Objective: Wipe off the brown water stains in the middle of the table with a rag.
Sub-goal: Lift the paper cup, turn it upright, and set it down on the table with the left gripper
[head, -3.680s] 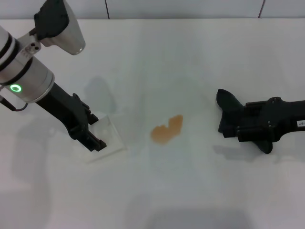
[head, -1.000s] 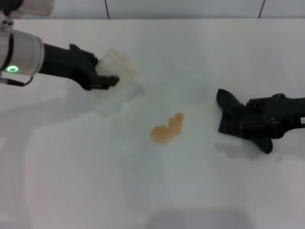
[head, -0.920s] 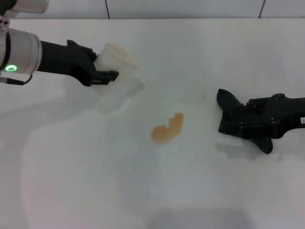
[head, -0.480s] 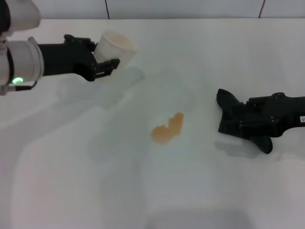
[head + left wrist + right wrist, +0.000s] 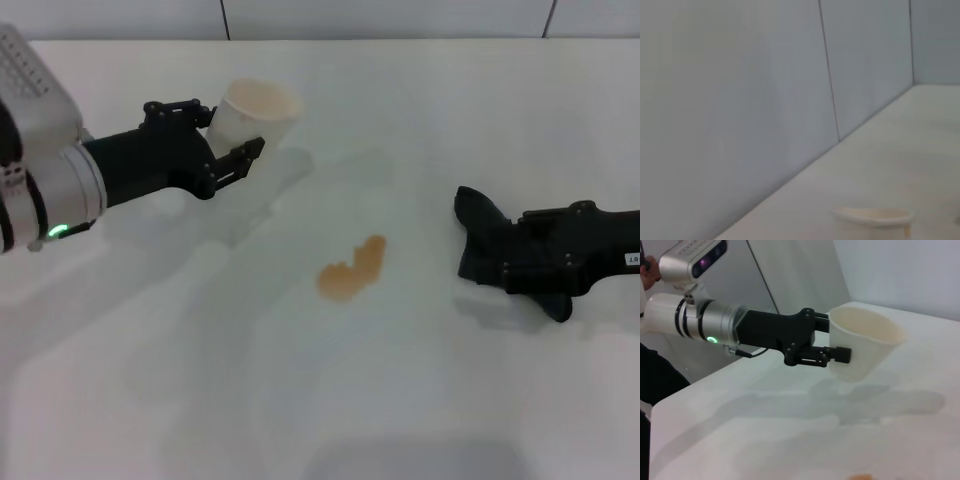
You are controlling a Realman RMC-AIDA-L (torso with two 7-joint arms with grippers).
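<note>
Left end effector (image 5: 228,150): clenched on a white paper cup (image 5: 250,113), held tilted above the worktop (image 5: 420,400). Right end effector (image 5: 490,245): held above the worktop at right, clasping a black rag (image 5: 476,214). Brown water stains (image 5: 352,270): mid-worktop, between both, touched by neither.

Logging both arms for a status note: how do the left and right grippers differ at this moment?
The left gripper is raised above the table, its jaws shut on a white cup; the right gripper is also raised, with a black rag at its tip. The left is far from the brown water stains; the right sits closer beside them. Both are black.
</note>
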